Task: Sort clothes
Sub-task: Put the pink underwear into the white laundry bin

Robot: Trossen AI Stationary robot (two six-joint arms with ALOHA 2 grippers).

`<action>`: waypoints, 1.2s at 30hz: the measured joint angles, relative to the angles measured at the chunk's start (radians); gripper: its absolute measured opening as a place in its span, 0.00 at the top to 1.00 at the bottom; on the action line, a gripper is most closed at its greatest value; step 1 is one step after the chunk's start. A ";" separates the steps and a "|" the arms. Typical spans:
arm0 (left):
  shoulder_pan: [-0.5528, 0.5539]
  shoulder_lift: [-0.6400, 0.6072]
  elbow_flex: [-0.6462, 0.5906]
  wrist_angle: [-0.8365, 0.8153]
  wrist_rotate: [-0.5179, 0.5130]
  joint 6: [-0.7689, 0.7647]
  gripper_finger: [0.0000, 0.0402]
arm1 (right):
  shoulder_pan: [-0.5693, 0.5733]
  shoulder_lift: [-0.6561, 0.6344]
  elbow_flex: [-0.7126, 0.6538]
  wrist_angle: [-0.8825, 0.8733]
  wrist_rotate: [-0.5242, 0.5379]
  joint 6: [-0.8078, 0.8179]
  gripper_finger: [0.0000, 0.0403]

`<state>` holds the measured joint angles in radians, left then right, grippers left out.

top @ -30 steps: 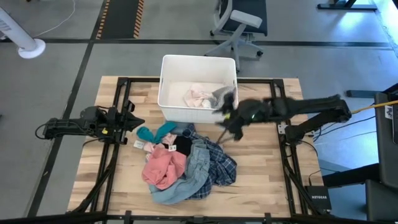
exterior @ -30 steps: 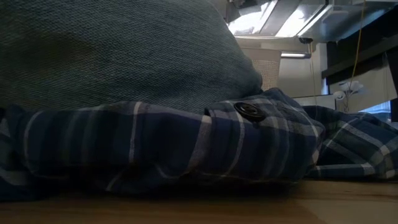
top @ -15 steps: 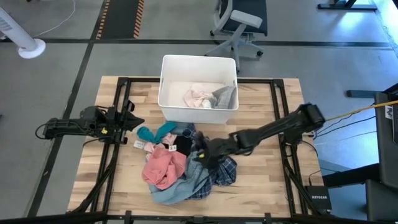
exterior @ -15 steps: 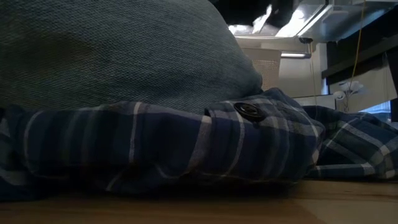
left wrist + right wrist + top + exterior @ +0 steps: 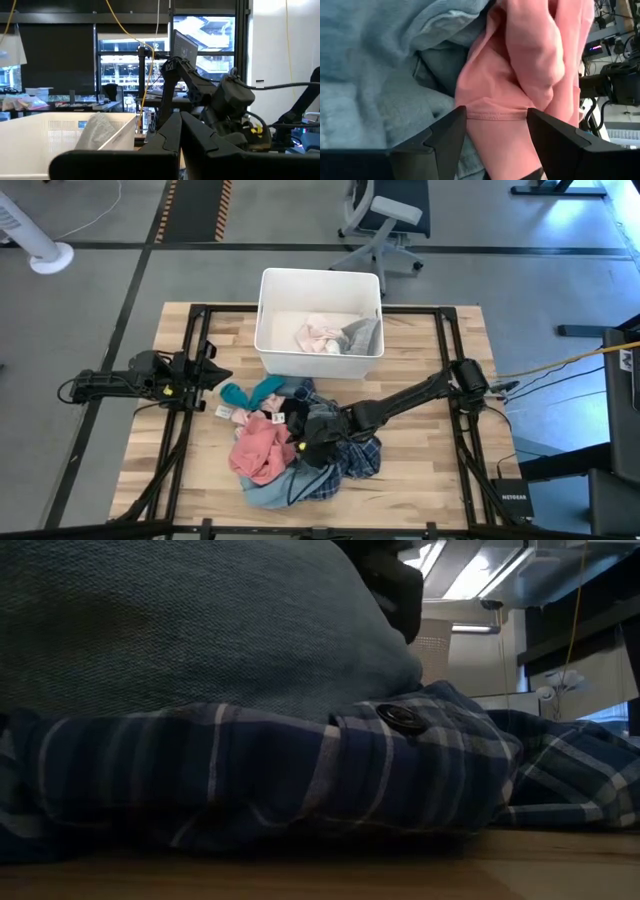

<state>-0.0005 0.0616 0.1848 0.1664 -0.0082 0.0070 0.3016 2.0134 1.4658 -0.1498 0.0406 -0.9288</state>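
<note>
The clothes lie in a pile at the table's middle: a salmon pink garment (image 5: 256, 452), a light-blue denim shirt (image 5: 272, 492), a navy plaid shirt (image 5: 362, 456), teal (image 5: 250, 392) and black (image 5: 296, 413) pieces. My right gripper (image 5: 303, 445) is open and low over the pile, where pink meets denim. In the right wrist view its fingers (image 5: 443, 136) stand either side of the pink garment's hemmed edge (image 5: 495, 114). My left gripper (image 5: 215, 375) waits shut at the table's left. The low view shows the denim (image 5: 180, 630) lying on the plaid (image 5: 300, 780). My right gripper comes slanting down from the table's right side, with its open fingers astride the pink garment's hemmed edge (image 5: 492, 115). I cannot tell whether the fingertips touch the cloth. The pink garment lies slack on the pile.
A white bin (image 5: 262, 330) stands at the far middle of the table, with a pale pink piece (image 5: 318, 335) and a grey piece (image 5: 360, 336) inside. Bare wood (image 5: 420, 480) lies to the pile's right and near side.
My right gripper has swung from the bin's near right corner toward the table's near edge and left. It has come down onto the pile, rolling as it went, and has stayed open. The clothes have not visibly moved.
</note>
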 joint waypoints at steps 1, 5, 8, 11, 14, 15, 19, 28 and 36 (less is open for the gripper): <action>0.000 0.000 0.000 -0.001 0.000 0.002 1.00 | 0.000 0.001 0.003 0.003 0.000 -0.008 0.43; 0.000 0.000 0.000 0.002 -0.003 0.004 1.00 | -0.001 0.002 0.008 0.032 0.040 -0.019 0.48; 0.000 0.000 0.000 0.005 -0.003 0.004 1.00 | -0.001 0.002 0.007 0.034 0.111 -0.037 0.60; 0.000 0.000 0.000 0.008 -0.004 0.007 1.00 | -0.001 0.002 0.007 0.019 0.141 -0.050 0.76; 0.000 0.000 0.000 0.008 -0.004 0.010 1.00 | 0.000 0.002 0.007 0.015 0.183 -0.057 0.93; 0.000 0.000 0.000 0.008 -0.004 0.012 1.00 | 0.000 0.002 0.007 0.018 0.198 -0.066 0.96; 0.000 0.000 0.000 0.008 -0.004 0.012 1.00 | 0.000 -0.013 0.008 -0.010 0.253 -0.083 0.93; 0.000 0.000 0.000 0.008 -0.004 0.012 1.00 | -0.002 -0.208 0.008 -0.140 0.299 -0.095 0.98; 0.000 0.000 0.000 0.009 -0.004 0.012 1.00 | -0.056 -0.414 0.008 -0.167 0.424 -0.147 0.95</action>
<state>-0.0006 0.0616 0.1848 0.1759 -0.0124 0.0193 0.2451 1.5997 1.4742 -0.3163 0.4645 -1.0756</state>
